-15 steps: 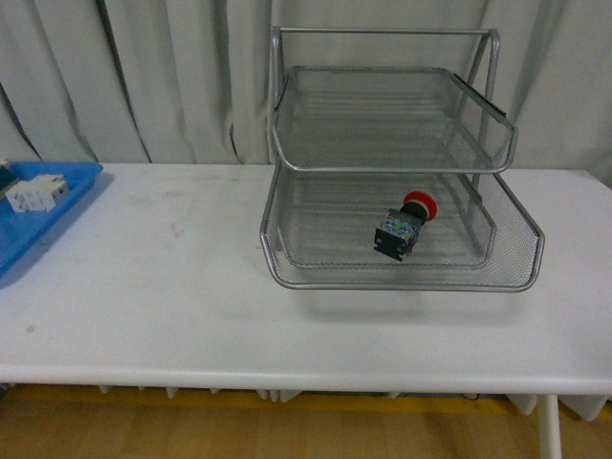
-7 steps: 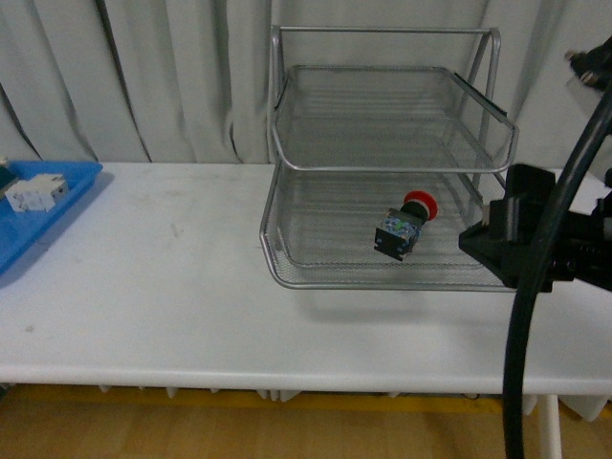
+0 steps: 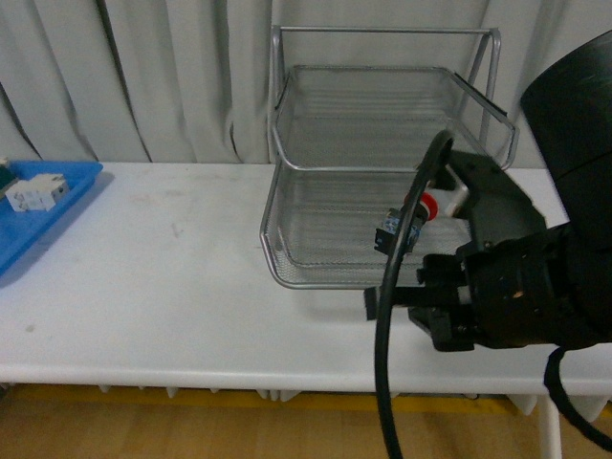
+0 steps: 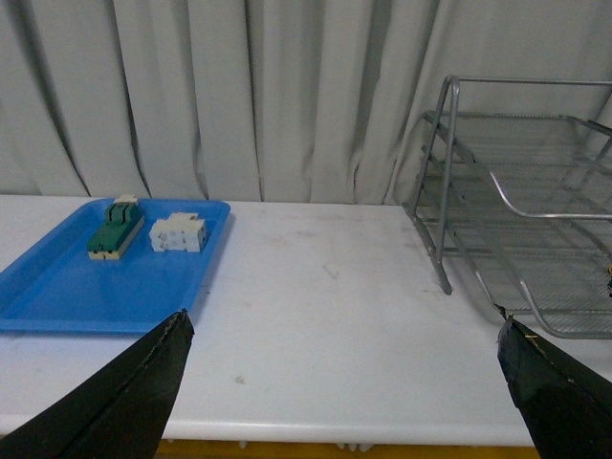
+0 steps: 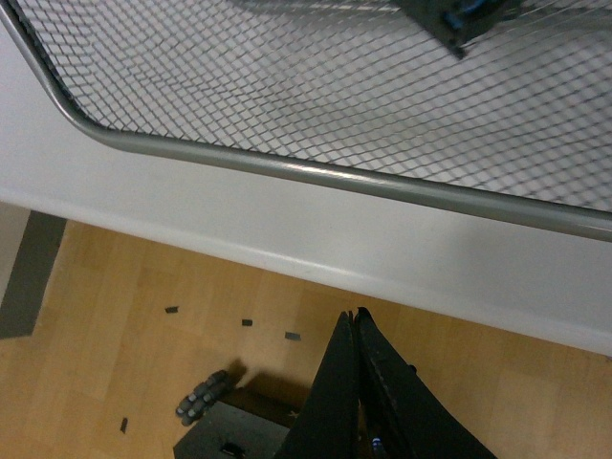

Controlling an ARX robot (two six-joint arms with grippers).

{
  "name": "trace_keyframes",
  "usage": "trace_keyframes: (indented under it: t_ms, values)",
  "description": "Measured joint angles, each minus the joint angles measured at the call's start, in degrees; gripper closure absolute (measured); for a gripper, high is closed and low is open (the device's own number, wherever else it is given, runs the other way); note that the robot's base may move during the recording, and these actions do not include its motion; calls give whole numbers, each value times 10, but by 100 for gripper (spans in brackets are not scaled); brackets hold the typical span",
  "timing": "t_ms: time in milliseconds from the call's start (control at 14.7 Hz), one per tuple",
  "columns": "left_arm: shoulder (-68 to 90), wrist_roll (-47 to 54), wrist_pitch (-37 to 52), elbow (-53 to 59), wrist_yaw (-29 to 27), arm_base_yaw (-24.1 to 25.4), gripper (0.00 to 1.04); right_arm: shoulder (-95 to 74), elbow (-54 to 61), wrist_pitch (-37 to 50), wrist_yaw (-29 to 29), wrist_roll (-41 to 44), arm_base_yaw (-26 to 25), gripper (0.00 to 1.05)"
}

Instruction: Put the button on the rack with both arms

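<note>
The right arm [image 3: 516, 277] has swung further in front of the rack [image 3: 316, 273], partly hiding the button [image 3: 394, 232]; its fingers [image 5: 368, 382] are pressed together, while the left gripper [image 4: 344, 382] is spread wide.

The right arm [image 3: 521, 287] loomed large at near right; its gripper's [image 5: 356, 330] fingers were pressed together, empty.

The left gripper's [image 4: 344, 382] fingers stood wide apart.

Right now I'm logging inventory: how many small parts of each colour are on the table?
Red-capped button, in the rack's bottom tier: 1
Green switch, on the blue tray: 1
White block, on the blue tray: 1
Total: 3
</note>
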State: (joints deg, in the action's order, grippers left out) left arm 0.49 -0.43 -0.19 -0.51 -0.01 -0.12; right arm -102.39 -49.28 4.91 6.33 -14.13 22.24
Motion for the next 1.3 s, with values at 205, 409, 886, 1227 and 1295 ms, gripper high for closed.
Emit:
trace_keyframes:
  t_ms: [205, 409, 886, 1227, 1295]
  values:
    - [0, 0, 0, 0, 0, 0, 7, -53, -38, -9, -9, 17, 10, 103]
    - [0, 0, 0, 0, 0, 0, 7, -90, -77, -24, -18, 33, -6, 103]
    - [0, 0, 0, 0, 0, 0, 7, -144, -188, -64, -38, 82, -49, 103]
    - [0, 0, 0, 0, 0, 0, 7, -188, -256, -56, -56, 107, -74, 103]
    - [0, 0, 0, 0, 0, 0, 7, -191, -263, -44, -64, 108, -77, 103]
